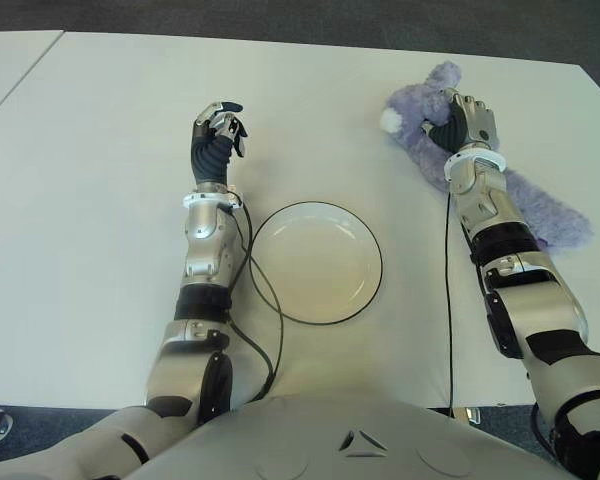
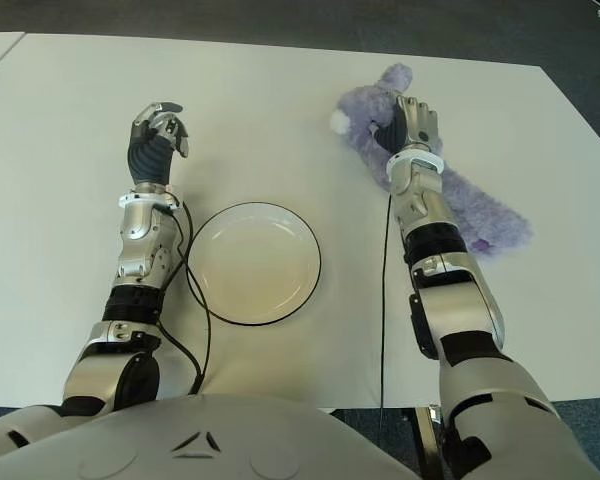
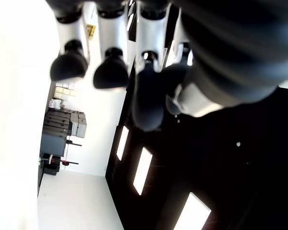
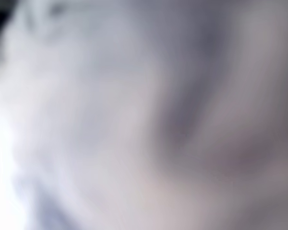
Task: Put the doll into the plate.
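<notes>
The plate (image 1: pixel 315 262) served as the landmark: it lay empty on the white table (image 1: pixel 90 200), directly ahead of the robot's torso. The doll (image 1: pixel 425 135), a purple plush animal, lay on the table beyond the plate and to its right, well apart from its rim, with its white-muzzled head toward the plate side and its body trailing away to the right. The right hand (image 1: pixel 467 122) was placed against the doll near its head, the forearm running over the plush body; this placement suited a grip from the side. The right wrist view showed only plush fur pressed close to the camera, so whether the fingers had closed on the doll could not be determined. The left hand (image 1: pixel 217 130) showed beyond the plate and to its left, palm raised, its fingers (image 3: pixel 69 64) curled inward and holding nothing; this position kept it out of the transfer path. Judged from this layout, the task stood at the grasp stage, with the lift and the carry to the plate not yet done.
</notes>
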Robot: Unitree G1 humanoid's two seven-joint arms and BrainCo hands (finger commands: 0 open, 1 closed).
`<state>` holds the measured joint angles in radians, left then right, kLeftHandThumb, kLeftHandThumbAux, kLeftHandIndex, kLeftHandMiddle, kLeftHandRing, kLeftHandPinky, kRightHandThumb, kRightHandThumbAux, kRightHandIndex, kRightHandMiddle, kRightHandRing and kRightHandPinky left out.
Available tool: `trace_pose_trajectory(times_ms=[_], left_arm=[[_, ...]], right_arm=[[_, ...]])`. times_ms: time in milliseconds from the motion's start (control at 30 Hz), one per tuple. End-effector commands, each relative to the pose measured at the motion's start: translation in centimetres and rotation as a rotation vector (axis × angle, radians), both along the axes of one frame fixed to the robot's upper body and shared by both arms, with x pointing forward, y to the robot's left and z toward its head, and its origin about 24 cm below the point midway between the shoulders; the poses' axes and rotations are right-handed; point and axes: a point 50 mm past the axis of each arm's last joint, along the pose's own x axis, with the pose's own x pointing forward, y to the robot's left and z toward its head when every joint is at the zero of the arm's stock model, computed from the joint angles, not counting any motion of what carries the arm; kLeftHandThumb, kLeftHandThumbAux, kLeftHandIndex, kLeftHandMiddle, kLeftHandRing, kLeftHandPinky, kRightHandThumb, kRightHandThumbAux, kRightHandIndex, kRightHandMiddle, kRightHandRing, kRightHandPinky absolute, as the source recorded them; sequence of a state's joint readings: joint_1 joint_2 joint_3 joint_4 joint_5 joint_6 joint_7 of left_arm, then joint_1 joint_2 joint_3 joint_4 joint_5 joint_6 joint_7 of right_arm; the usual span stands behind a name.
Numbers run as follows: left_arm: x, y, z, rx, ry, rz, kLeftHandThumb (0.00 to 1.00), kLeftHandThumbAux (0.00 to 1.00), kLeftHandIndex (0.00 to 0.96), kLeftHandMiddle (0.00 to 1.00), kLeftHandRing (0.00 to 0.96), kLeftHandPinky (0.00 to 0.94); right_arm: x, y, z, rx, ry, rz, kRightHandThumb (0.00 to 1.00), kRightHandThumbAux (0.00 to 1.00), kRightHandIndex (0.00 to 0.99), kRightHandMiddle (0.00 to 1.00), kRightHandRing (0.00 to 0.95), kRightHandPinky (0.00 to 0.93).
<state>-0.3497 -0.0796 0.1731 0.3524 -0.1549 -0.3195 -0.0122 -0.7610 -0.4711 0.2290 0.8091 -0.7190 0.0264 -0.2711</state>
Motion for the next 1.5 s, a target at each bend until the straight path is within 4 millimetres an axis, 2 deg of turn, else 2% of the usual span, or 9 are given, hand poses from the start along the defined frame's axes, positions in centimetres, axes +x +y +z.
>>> trace_pose_trajectory(times_ms=[33, 467, 933, 1000, 1300, 1500], left_arm=[[-0.3, 0.0, -0.6, 0.001, 0.036, 0.01, 0.717, 0.7, 0.444, 0.827, 0.818, 0.811], [-0.2, 0.2, -0.7, 0.007, 0.032, 0.008, 0.717, 0.7, 0.444, 0.827, 0.82, 0.807], [-0.1, 0.2, -0.8, 0.003, 0.036, 0.005, 0.717, 0.7, 0.444, 0.825, 0.817, 0.81], [-0.1, 0.2, -0.9, 0.002, 0.04, 0.004, 0.717, 0.7, 0.444, 0.825, 0.817, 0.813], [0.4, 0.3, -1.6, -0.013, 0.082, 0.011, 0.719, 0.699, 0.445, 0.809, 0.804, 0.794], [0.9, 0.6, -2.1, 0.003, 0.112, 0.026, 0.719, 0.699, 0.445, 0.8, 0.799, 0.789]], right_arm=[[-0.6, -0.1, -2.9, 0.02, 0.103, -0.01, 0.934, 0.661, 0.404, 0.48, 0.527, 0.713], [-0.7, -0.1, -3.0, 0.147, -0.002, -0.025, 0.953, 0.66, 0.38, 0.496, 0.519, 0.849], [-0.7, -0.1, -2.9, 0.216, -0.062, -0.038, 0.954, 0.659, 0.384, 0.504, 0.521, 0.87], [-0.6, 0.1, -2.6, 0.225, -0.085, -0.033, 0.954, 0.659, 0.384, 0.505, 0.521, 0.87], [-0.1, 1.1, 1.1, 0.291, -0.247, 0.049, 0.954, 0.658, 0.386, 0.509, 0.524, 0.879], [-0.4, 1.7, 2.5, 0.334, -0.311, 0.105, 0.955, 0.657, 0.388, 0.512, 0.526, 0.881]])
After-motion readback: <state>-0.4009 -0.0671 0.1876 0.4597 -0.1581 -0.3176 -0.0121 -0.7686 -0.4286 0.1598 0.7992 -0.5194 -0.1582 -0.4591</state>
